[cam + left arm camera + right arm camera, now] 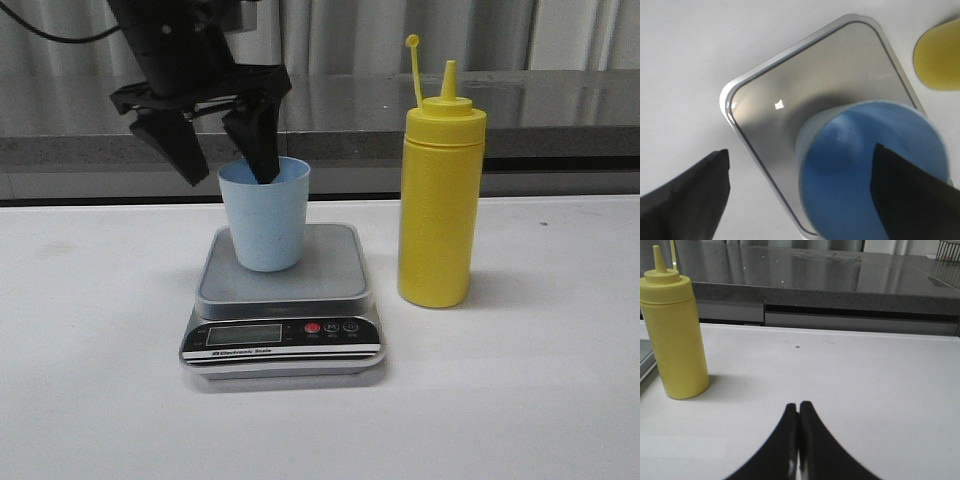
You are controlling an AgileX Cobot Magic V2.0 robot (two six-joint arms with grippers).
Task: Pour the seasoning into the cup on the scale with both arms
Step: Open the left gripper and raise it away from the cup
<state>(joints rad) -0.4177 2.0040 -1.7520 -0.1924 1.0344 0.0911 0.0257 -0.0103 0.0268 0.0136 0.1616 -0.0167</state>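
The white worktop (540,400) carries everything. At centre of the front view sits the flat grey digital scale (285,300), and on its platform stands the small pale blue plastic cup (265,215), upright. Just right of the scale, apart from it, stands the tall yellow squeeze bottle of seasoning (440,200), its long axis vertical, nozzle up, cap hanging open on its strap.

The left hand (222,140), upper left of the frame, is spread, one finger dipping inside the cup's rim, the other outside.

The right hand (798,440) is pressed together, empty; the bottle lies at the left edge of its view, so this arm seems better placed to take it.
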